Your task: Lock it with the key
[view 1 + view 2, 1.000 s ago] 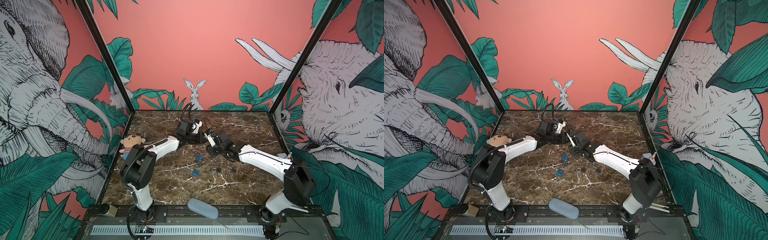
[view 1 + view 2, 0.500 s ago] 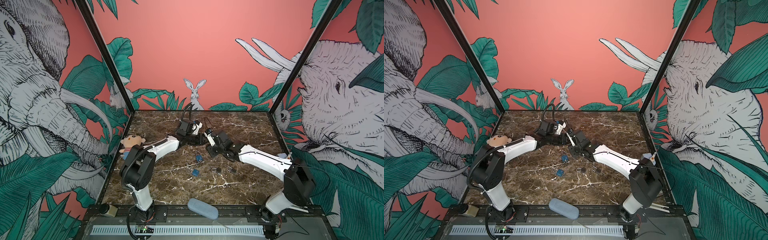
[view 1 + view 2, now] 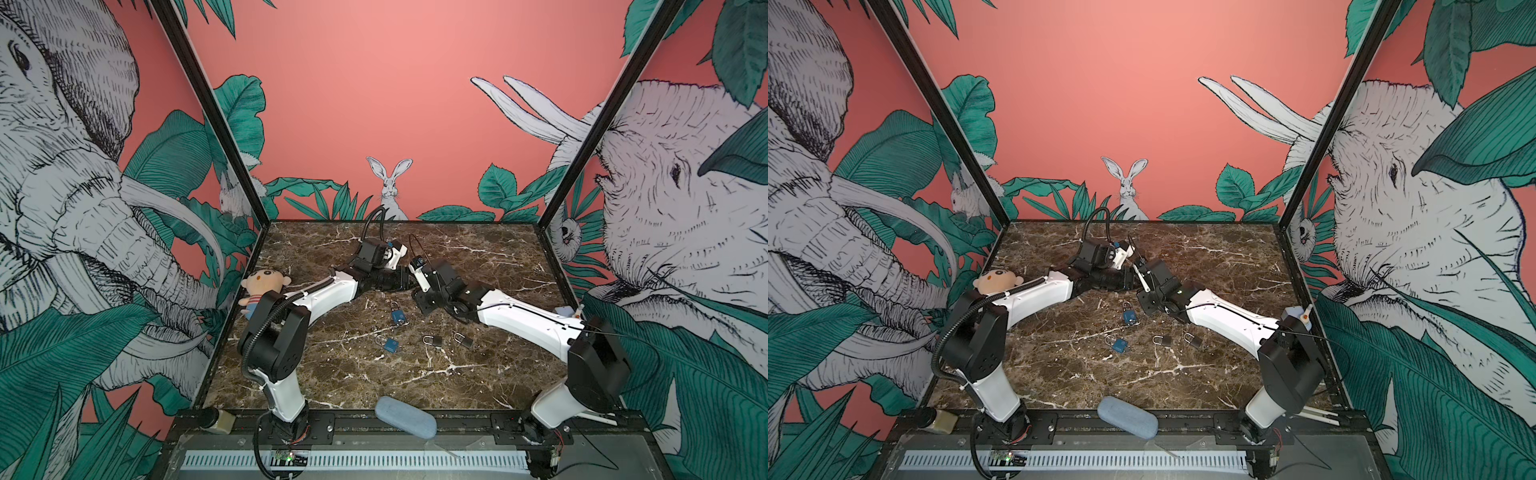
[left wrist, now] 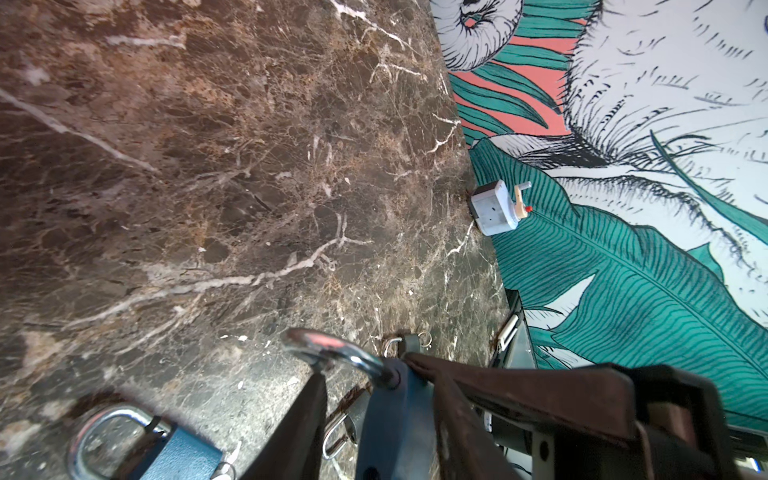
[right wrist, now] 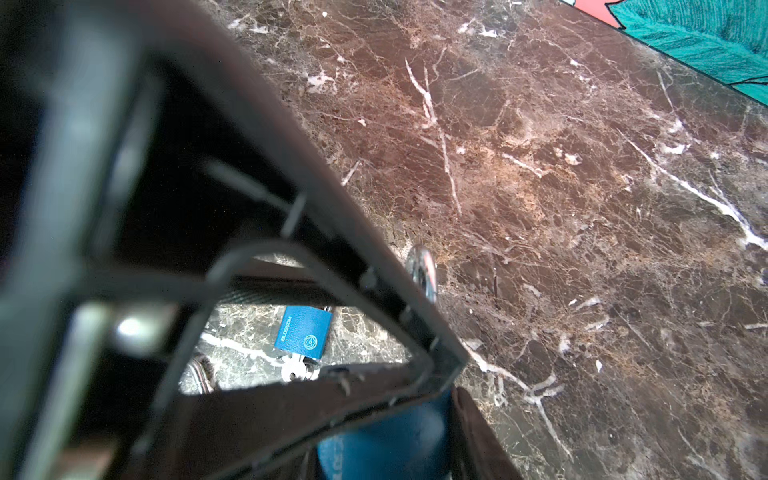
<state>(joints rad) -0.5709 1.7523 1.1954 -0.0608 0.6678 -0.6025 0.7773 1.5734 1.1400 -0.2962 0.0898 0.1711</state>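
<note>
the brown marble table (image 3: 478,257) fills the booth floor. the left arm (image 3: 328,295) and the right arm (image 3: 523,320) both reach to its middle, so the left claw (image 4: 365,370) and the right claw (image 5: 457,378) meet tip to tip above the marble. a blue-grey case (image 3: 405,417) lies on the front rail, well back from the claws toward the arm bases. a plush doll (image 3: 264,284) sits at the table edge, well apart from the left claw. a white box (image 4: 494,208) stands by the wall, well apart on the right claw's side.

the raised blue padlock (image 4: 395,428) hangs off the table between both claws. the right claw grips it: the blue body is pinched between a dark frame finger and a brown pad, and the steel shackle (image 5: 422,270) pokes out past the tips. the body also lies against one of the left claw's fingers (image 4: 291,432), with a slit of marble showing at the other. whether that claw clamps it, i cannot tell.

a blue padlock (image 3: 397,316) lies just under the claws and a second blue padlock (image 3: 390,345) nearer the bases. a dark padlock (image 3: 435,341) and another (image 3: 466,342) lie beside it. through the right claw's frame, a padlock on the marble shows a silver key (image 5: 296,370) in its base.
</note>
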